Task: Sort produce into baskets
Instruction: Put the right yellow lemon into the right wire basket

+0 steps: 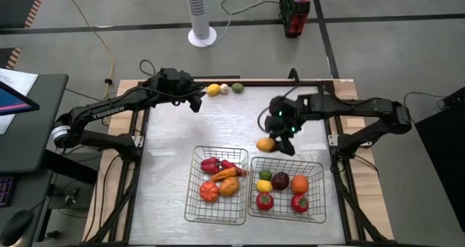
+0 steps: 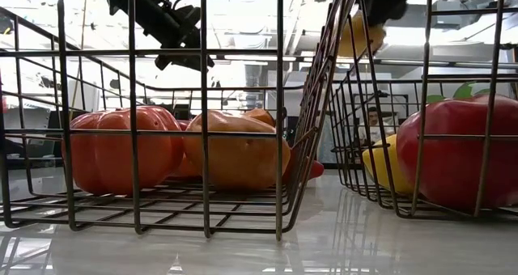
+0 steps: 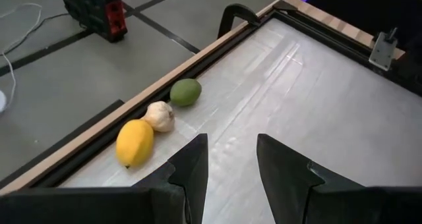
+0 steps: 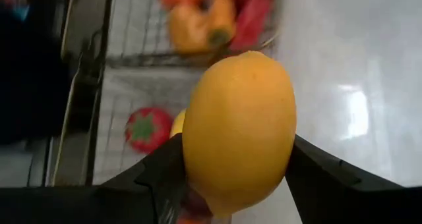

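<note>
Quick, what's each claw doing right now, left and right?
Left claw: open, empty, near the far table edge.
Right claw: shut on a yellow-orange fruit.

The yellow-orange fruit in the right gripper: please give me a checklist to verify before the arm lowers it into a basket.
1. Grip: right gripper is shut on the yellow-orange fruit, a finger on each side: ok.
2. Position: fruit sits just beyond the right basket rim, not over it: not ok.
3. Free room in right basket: far corner looks bare: ok.
4. Left gripper far away by the lemon: ok.
5. Height above the rim: ok.
</note>
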